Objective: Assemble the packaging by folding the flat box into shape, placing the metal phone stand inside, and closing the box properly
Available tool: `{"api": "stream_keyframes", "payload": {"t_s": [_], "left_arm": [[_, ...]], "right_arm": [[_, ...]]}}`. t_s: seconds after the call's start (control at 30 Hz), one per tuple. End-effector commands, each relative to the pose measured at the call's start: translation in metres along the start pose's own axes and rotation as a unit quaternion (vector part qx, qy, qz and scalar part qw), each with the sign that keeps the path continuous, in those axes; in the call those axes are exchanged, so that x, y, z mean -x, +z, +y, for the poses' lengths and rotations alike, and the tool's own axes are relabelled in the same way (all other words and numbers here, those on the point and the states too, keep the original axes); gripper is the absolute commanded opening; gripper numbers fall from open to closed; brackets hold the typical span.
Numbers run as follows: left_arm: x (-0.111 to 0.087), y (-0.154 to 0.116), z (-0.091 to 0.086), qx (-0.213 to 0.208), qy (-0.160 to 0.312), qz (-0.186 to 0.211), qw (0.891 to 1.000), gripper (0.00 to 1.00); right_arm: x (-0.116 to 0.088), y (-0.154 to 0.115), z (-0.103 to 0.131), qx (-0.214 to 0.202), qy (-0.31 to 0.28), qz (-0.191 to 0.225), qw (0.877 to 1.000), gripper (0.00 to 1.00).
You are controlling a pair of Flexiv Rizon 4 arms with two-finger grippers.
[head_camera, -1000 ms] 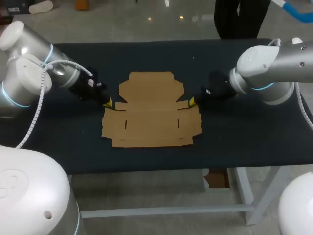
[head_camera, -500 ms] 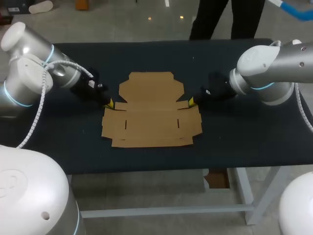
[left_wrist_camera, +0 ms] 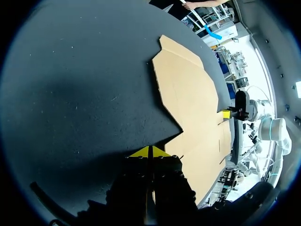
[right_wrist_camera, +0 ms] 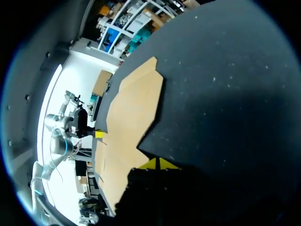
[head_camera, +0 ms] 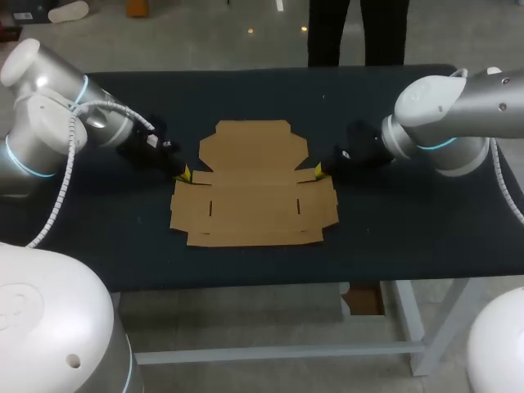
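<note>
My left gripper point(head_camera: 183, 173) and right gripper point(head_camera: 320, 170), each with its fingers pressed together on nothing, sit at the left and right side notches of the flat box point(head_camera: 254, 196) on the table point(head_camera: 393, 221).

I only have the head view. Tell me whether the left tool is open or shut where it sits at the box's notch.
Observer: In the left wrist view the left tool is shut. Its yellow tips are pressed together with nothing between them, right at the notch in the edge of the flat box.
Operator: Now report the right tool the same way.
Observer: In the right wrist view the right tool is also shut, tips together, at the cardboard's edge. I cannot tell whether it touches the cardboard.
</note>
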State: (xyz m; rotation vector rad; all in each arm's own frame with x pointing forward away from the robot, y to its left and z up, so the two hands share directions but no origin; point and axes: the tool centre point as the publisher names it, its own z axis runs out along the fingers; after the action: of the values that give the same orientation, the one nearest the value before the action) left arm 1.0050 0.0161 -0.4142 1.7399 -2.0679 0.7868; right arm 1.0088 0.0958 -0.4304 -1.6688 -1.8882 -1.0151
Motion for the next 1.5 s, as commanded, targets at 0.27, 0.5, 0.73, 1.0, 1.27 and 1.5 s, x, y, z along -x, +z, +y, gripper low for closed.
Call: {"api": "stream_keyframes", "payload": {"t_s": [0.27, 0.5, 0.73, 1.0, 1.27, 1.5], "left_arm": [[0.003, 0.005, -0.002, 0.008, 0.000, 0.006, 1.000, 0.00], [0.001, 0.003, 0.000, 0.007, 0.004, 0.019, 1.000, 0.00], [-0.002, 0.002, 0.001, 0.010, 0.011, 0.033, 0.999, 0.00], [-0.008, -0.001, 0.002, 0.008, 0.016, 0.039, 0.999, 0.00], [-0.011, -0.002, 0.003, 0.006, 0.024, 0.050, 0.998, 0.00], [-0.019, -0.007, 0.004, 0.001, 0.031, 0.047, 0.998, 0.00]], "right_arm": [[-0.001, 0.004, 0.001, -0.002, -0.004, 0.011, 1.000, 0.00], [-0.008, 0.002, 0.002, 0.001, -0.012, 0.012, 1.000, 0.00], [-0.013, 0.001, 0.004, 0.003, -0.020, 0.011, 1.000, 0.00], [-0.013, 0.000, 0.003, 0.004, -0.021, 0.010, 1.000, 0.00], [-0.014, 0.002, 0.004, 0.003, -0.024, 0.014, 1.000, 0.00], [-0.019, 0.000, 0.006, 0.006, -0.031, 0.013, 0.999, 0.00]]}}
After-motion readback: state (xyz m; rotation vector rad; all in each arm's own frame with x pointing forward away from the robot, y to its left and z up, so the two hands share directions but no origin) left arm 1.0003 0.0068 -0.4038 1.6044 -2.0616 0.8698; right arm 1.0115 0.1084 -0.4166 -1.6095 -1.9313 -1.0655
